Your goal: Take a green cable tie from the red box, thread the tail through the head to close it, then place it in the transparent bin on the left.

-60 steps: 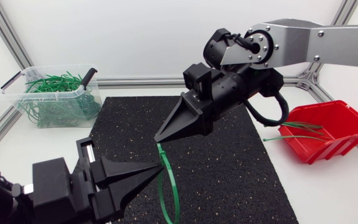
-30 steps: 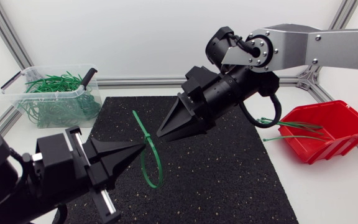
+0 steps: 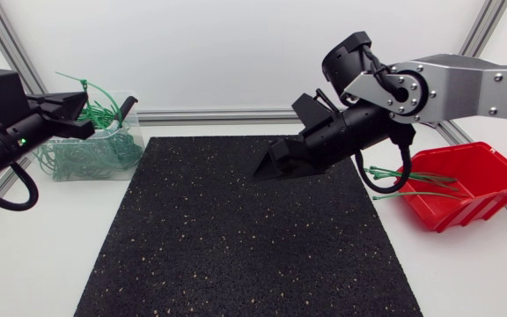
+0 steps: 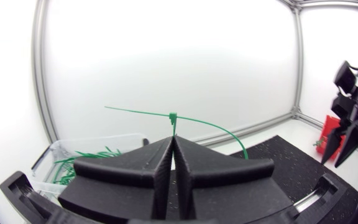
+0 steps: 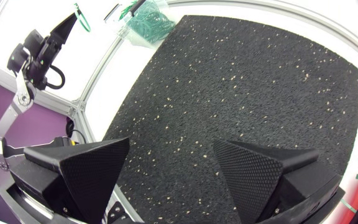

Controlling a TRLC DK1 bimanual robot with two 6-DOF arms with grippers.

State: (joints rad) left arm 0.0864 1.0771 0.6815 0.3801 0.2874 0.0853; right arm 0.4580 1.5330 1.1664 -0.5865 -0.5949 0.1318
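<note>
The left black wedge-fingered pincer (image 4: 171, 140) clenches the looped thin green plastic cable tie (image 4: 207, 122) at its tips above the clear plastic bin (image 3: 73, 165), so placing seems in hand, needing release there, while the right pincer (image 3: 268, 169) gapes empty.

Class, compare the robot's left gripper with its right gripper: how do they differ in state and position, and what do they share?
The left gripper is shut on a looped green cable tie; the right gripper is open and empty. The left gripper is by the transparent bin; the right gripper hangs over the black mat, nearer the red box. Both are matte black with two wedge-shaped fingers.
</note>
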